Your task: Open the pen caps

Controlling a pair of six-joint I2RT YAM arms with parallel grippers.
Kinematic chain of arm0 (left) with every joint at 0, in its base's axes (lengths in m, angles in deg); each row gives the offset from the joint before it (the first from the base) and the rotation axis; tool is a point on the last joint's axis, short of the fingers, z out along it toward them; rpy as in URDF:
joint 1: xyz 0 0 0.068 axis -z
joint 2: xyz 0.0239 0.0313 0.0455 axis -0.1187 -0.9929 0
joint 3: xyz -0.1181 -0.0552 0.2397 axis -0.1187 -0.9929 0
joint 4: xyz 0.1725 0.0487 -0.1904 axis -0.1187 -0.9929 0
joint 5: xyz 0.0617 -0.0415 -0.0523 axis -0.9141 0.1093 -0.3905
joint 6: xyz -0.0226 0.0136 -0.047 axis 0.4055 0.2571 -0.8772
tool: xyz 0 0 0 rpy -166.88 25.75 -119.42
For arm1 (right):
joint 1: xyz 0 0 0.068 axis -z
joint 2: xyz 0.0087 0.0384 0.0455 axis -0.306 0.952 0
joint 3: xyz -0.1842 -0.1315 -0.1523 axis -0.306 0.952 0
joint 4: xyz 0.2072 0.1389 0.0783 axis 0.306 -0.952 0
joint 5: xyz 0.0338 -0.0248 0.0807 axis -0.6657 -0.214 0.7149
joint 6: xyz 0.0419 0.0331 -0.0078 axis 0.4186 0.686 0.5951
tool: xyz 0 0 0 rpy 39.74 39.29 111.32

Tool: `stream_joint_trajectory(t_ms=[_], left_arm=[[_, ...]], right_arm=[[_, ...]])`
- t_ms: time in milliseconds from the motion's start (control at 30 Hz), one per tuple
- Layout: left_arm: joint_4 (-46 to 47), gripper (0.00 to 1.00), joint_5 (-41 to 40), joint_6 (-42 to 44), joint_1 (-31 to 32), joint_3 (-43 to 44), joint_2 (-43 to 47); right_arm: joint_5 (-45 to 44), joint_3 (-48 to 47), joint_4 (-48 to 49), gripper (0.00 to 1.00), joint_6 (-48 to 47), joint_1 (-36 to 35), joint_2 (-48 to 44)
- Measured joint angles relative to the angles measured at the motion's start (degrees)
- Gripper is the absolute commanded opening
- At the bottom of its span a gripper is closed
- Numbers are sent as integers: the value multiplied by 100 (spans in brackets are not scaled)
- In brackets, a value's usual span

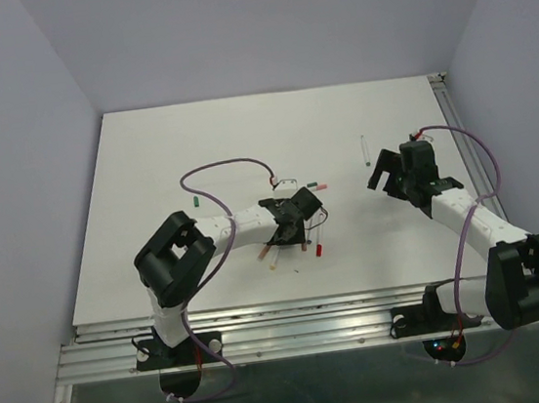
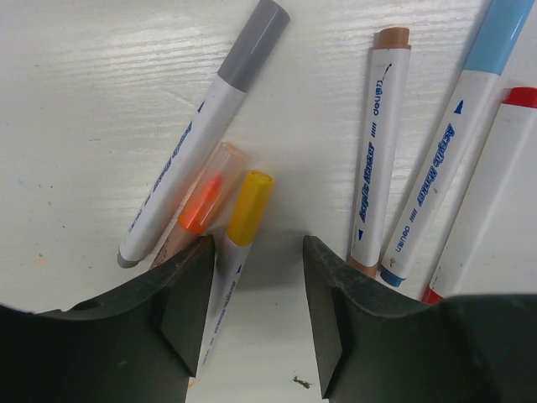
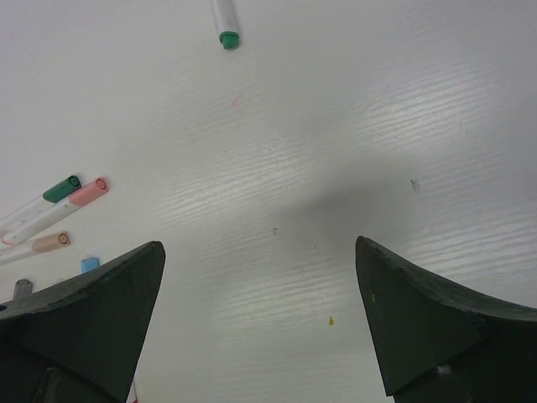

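Several capped pens lie under my left gripper (image 2: 258,245), which is low over the table near the middle (image 1: 289,217). A pen with a yellow cap (image 2: 250,206) runs between its jaws, resting against the left finger (image 2: 189,302); the right finger stands clear of it. Beside it lie an orange-tipped pen under a clear cap (image 2: 207,195) and a grey-capped pen (image 2: 253,46). To the right are pens with brown (image 2: 392,38), light blue (image 2: 508,29) and red caps (image 2: 522,96). My right gripper (image 3: 260,252) hangs wide open over bare table at the right (image 1: 384,173).
A small green cap (image 1: 196,201) lies loose left of the pile. Green (image 3: 63,188) and pink (image 3: 88,191) capped pens lie behind it. A white pen with a green end (image 3: 226,34) lies alone farther back (image 1: 365,148). A red-capped pen (image 1: 319,247) lies near the front.
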Motion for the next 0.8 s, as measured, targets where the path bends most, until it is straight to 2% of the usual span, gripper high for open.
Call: stream_joint_trajectory(t_ms=[267,433,533,600,733,800], left_arm=[[-229,44,-109,-116,4,350,-262],[-214,26,-149,-168,2,385,-291],[-201,13,-195,-201,2,387,-297],[-229,11,-219,-225,2,417,-319],[-328,0,-293,-262,2,535,-400],[-337,0,-317,-289,2,540,-404]], right_arm=[[20,0,0,100,0,0,0],[20,0,0,100,0,0,0],[37,2,0,100,0,0,0],[66,0,0,100,-2,0,0],[129,20,26,100,-4,0,0],[181,39,42,100,-11,0,0]])
